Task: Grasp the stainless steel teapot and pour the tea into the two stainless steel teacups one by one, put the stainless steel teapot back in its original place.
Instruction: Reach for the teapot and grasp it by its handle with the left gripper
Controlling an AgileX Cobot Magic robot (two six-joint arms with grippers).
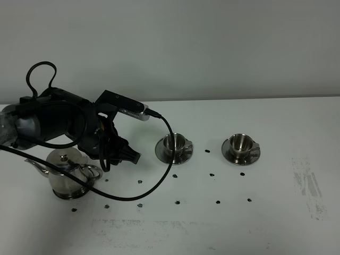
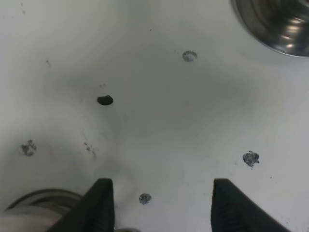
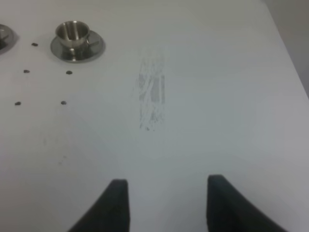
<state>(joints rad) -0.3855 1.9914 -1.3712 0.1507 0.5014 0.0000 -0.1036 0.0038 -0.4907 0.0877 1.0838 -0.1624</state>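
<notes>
Two cups, the left cup [image 1: 174,143] and the right cup [image 1: 241,143], stand at mid-frame in the high view, well apart. Whether either holds tea cannot be told. One teapot [image 1: 66,178] sits upright on the counter [image 1: 68,195] at lower left of that view, partly under the left arm, with its handle toward the cups. The left gripper [image 2: 161,181] hangs between teapot and left cup, jaws spread, with nothing between them but bare counter [image 2: 159,121]. The right gripper [image 3: 166,180], out of the high view, is also released and empty over the counter, far from the right cup.

Hazards, as judged:
- **Cable snag:** a black cable [image 1: 122,200] loops from the arm across the teapot's front and up past the left cup. A swing of the arm could drag it against pot or cup and tip them.
- **Off-centre grasp:** a grip taken off-centre on the thin loop handle could let the pot swing, spilling tea short of a cup.
</notes>
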